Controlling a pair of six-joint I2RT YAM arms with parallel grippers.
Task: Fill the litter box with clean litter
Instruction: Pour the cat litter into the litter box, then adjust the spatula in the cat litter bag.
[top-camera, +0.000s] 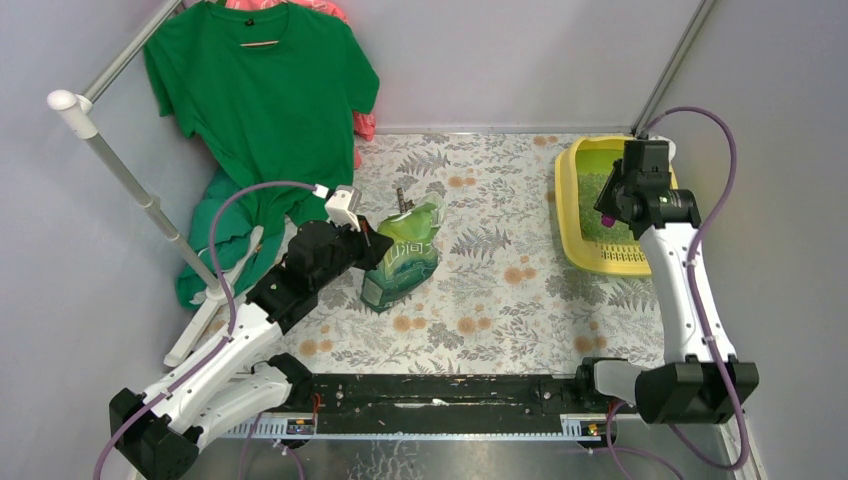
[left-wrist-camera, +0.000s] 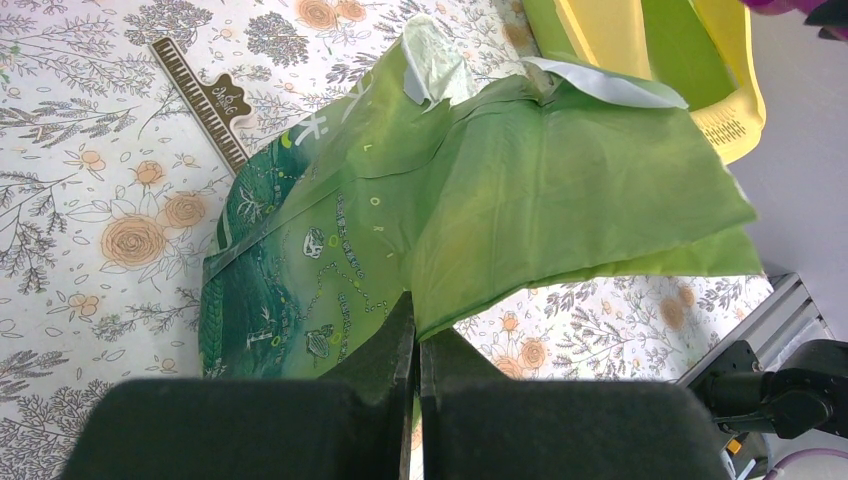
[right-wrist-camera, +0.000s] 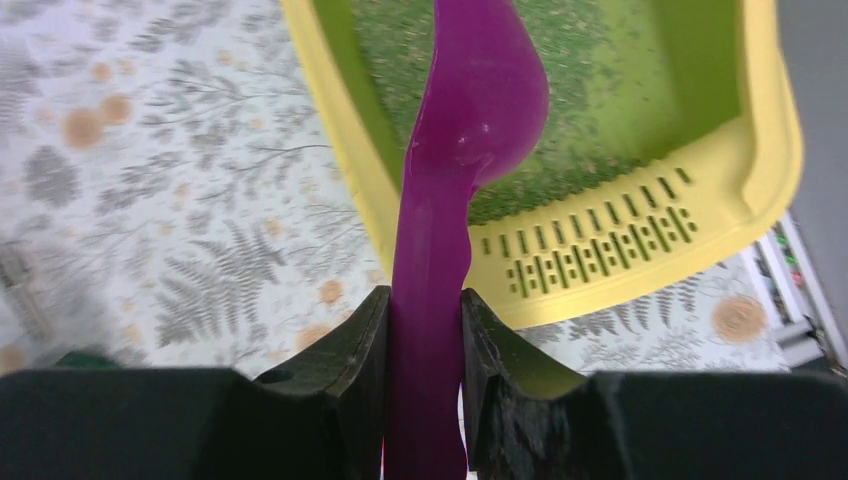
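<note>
The yellow litter box (top-camera: 572, 215) stands at the far right of the table and shows in the right wrist view (right-wrist-camera: 740, 190). Green litter granules (right-wrist-camera: 590, 110) cover its floor, also seen from above (top-camera: 592, 195). My right gripper (right-wrist-camera: 425, 300) is shut on the handle of a purple scoop (right-wrist-camera: 470, 110), whose bowl hangs over the litter. From above this gripper (top-camera: 612, 205) sits over the box. My left gripper (left-wrist-camera: 416, 320) is shut on the edge of the glossy green litter bag (left-wrist-camera: 480, 200), which is held up over the table's middle left (top-camera: 405, 258).
A green T-shirt (top-camera: 262, 85) hangs on a white rack (top-camera: 120, 170) at the far left. A brown strip (left-wrist-camera: 205, 98) lies on the floral tablecloth beyond the bag. The black rail (top-camera: 440, 392) runs along the near edge.
</note>
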